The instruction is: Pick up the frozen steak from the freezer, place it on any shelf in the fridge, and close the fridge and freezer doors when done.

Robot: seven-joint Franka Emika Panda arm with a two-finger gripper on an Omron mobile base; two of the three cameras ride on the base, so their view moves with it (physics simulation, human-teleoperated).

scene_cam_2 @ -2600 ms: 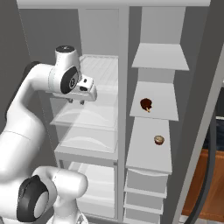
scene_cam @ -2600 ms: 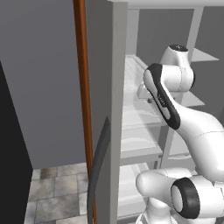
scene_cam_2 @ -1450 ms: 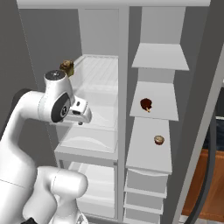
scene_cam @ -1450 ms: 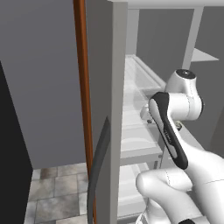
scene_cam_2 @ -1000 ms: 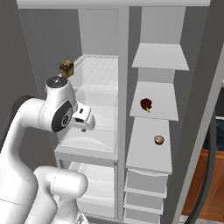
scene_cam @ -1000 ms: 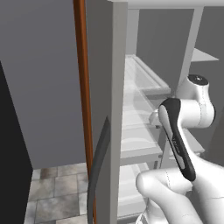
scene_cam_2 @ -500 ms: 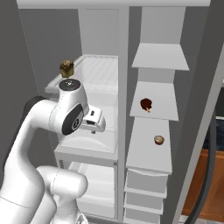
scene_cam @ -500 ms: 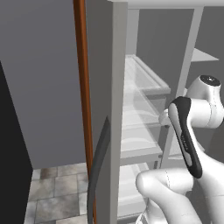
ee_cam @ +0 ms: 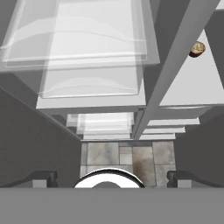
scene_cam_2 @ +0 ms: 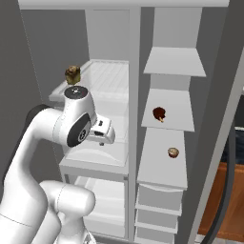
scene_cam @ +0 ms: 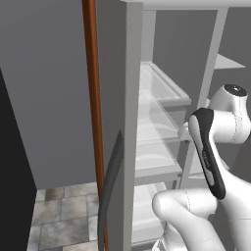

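Both fridge and freezer doors stand open: one is seen edge-on [scene_cam: 117, 98] with its dark bar handle [scene_cam: 110, 188], the other rises at the right [scene_cam_2: 224, 119]. A dark red steak [scene_cam_2: 159, 114] lies on a white shelf of the right compartment. My gripper [scene_cam_2: 106, 136] hangs in front of the left compartment's glass shelves [scene_cam_2: 107, 81], left of the steak and a little lower. It is open, its fingertips [ee_cam: 41, 177] far apart with nothing between them, and my gripper [ee_cam: 111, 177] looks down past the shelves to the floor.
A small round brown item [scene_cam_2: 173, 152] [ee_cam: 197, 49] sits on the shelf below the steak. A brown object [scene_cam_2: 72, 74] stands at the left end of the upper glass shelf. White drawers [scene_cam_2: 157, 209] fill the right compartment's bottom. The central divider [scene_cam_2: 135, 95] runs just right of my hand.
My arm has swung the hand rightward and lower, from the upper left shelves toward the central divider, uncovering the brown object on the glass shelf. The jaws stayed open.
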